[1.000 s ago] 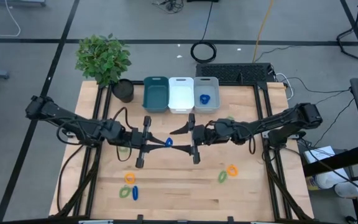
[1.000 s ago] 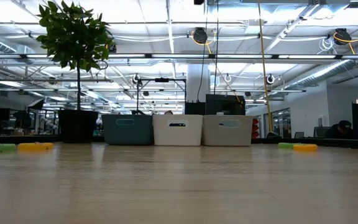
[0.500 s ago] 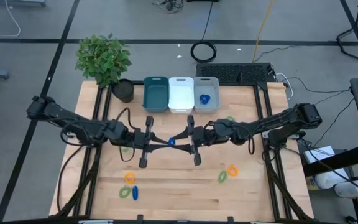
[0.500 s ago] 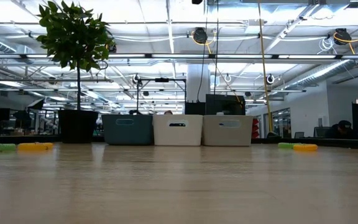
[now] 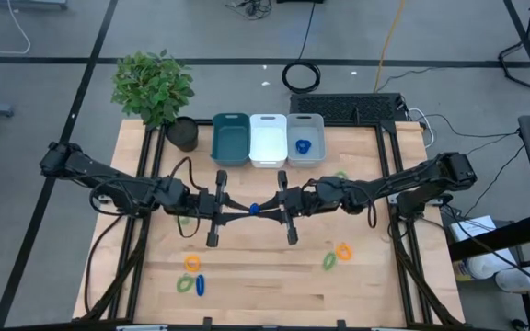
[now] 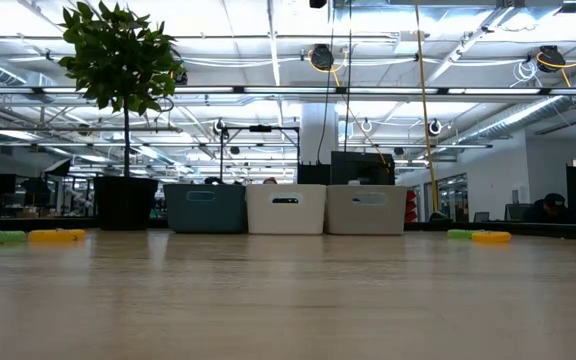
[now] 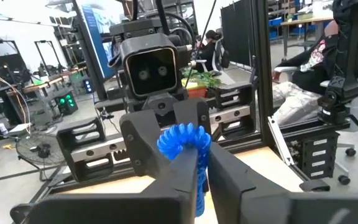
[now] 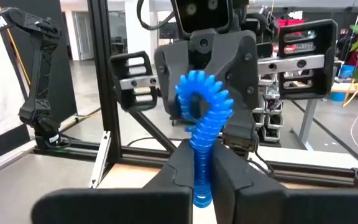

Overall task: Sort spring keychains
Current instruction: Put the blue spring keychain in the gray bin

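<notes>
A blue spring keychain (image 5: 254, 209) hangs in the air over the middle of the table, with both grippers shut on it. My left gripper (image 5: 244, 210) comes at it from the table's left and my right gripper (image 5: 265, 208) from the right, fingertips almost meeting. Another blue keychain (image 5: 304, 146) lies in the grey bin (image 5: 316, 129). The teal bin (image 5: 231, 140) and white bin (image 5: 268, 138) stand beside it. Loose keychains lie on the table: orange (image 5: 192, 263), green (image 5: 184, 284) and blue (image 5: 200, 286) near left, orange (image 5: 343, 251) and green (image 5: 328, 262) near right. My left gripper pinches one end of the blue coil (image 7: 196, 163) between its two fingers, reaching level from the table's left. The coil's loop (image 7: 184, 138) curls up past the fingertips, clear of the table. My right gripper pinches the coil's straight end (image 8: 202, 163) between its two fingers, reaching level from the table's right. The looped part (image 8: 201, 93) stands beyond the fingertips, toward the left gripper, lifted clear.
A potted plant (image 5: 155, 87) stands at the far left corner beside the bins. A green keychain (image 5: 340, 176) lies by the right arm and another (image 5: 183, 220) under the left arm. Bare wood lies along the near middle of the table (image 5: 265, 276).
My right gripper, open a second ago, has moved a little toward the table's left and shut on the blue keychain that my left gripper holds. The keychain has stayed lifted at the table's middle.
</notes>
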